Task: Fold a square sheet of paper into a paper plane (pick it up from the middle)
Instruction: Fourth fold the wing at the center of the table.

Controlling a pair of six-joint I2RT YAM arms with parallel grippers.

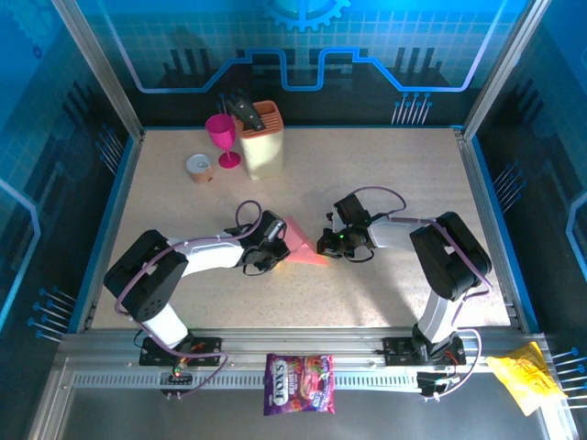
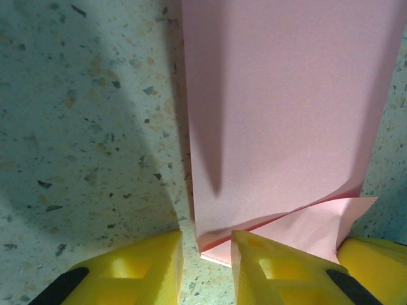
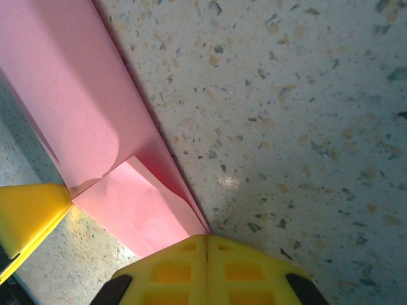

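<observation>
Currently: sheet of paper (image 1: 307, 249) lies on the speckled table (image 1: 413, 174), pink, folded into a narrow tapering shape. It sits on the near side of the beige knife block (image 1: 263, 142), well apart from it and a little to its right. Both arms reach in to it.

Left gripper (image 1: 281, 241): straight toward the arm bases from the knife block, at the left corner of the sheet's near end. In the left wrist view the yellow fingers of this gripper (image 2: 206, 264) stand a little apart, with a clear gap. The squared end of the sheet (image 2: 280, 114) lies flat at that gap and runs under the right-hand finger. One corner flap is lifted and curled. Nothing is pinched.

Right gripper (image 1: 326, 246): near side of the knife block, further to its right, at the right corner of the sheet's near end. In the right wrist view this gripper (image 3: 206, 254) has its fingers pressed together, seam closed. The folded edge of the sheet (image 3: 76, 114) runs right up to the seam. Cannot tell whether paper is caught between them.

Also noted: magenta goblet (image 1: 222, 136) just left of the knife block. Purple candy bag (image 1: 299, 383) far nearer than the block, on the front rail. Yellow wrapper (image 1: 525, 371) far to the block's right, at the near edge.
</observation>
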